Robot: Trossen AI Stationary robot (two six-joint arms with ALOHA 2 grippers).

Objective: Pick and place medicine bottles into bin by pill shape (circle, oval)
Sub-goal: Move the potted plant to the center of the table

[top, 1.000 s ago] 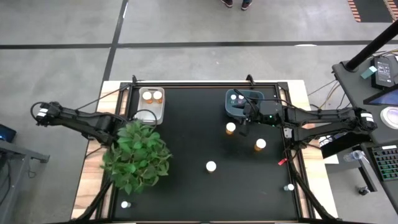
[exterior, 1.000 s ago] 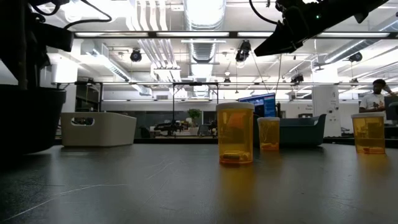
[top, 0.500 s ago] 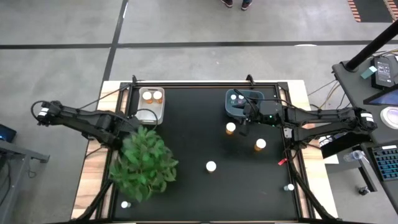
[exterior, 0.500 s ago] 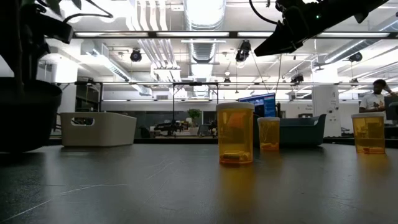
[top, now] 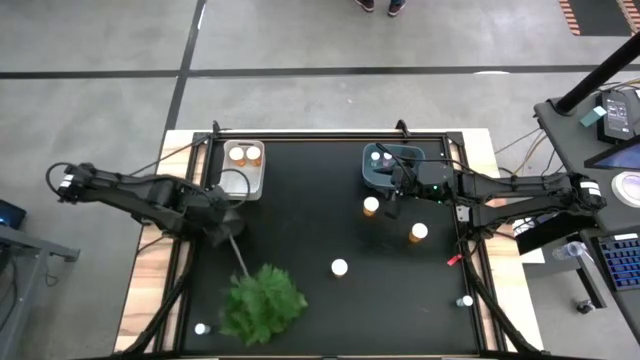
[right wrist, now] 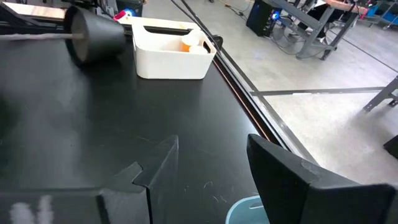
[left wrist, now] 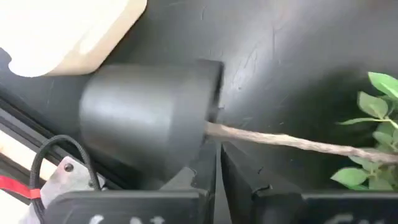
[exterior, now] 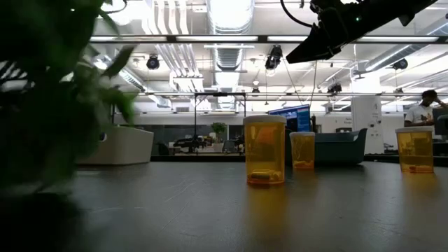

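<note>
Nine medicine bottles (top: 371, 205), two bins (top: 243, 170), one potted plant (top: 263, 304)

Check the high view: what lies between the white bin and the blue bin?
Nothing: in the high view only bare black table lies between the white bin and the blue bin.

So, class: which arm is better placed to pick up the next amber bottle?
The right: its pincer hangs open beside the amber white-capped bottle, while the left pincer is at the toppled plant's dark pot.
</note>
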